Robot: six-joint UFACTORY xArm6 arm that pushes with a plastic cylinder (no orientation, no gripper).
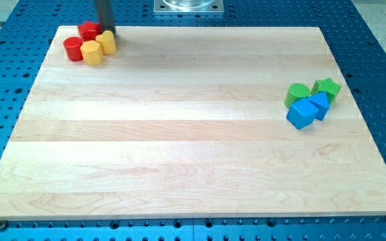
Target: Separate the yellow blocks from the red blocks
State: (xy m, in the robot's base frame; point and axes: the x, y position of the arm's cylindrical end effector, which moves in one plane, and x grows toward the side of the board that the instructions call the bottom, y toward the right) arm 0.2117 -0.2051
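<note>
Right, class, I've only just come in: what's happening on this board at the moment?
A robot arm's dark rod has my tip at the board's top left corner, against a tight cluster of four blocks: a red star-like block, a red cylinder, and two yellow blocks. Reds and yellows touch, so nothing is separated yet. Two green blocks and two blue blocks sit grouped at the right.

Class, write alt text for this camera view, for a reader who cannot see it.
On a pale wooden board, my tip sits at the top-left corner, against a tight cluster of two red blocks and two yellow blocks. Far off at the view's right, two green blocks and two blue blocks huddle together.
</note>
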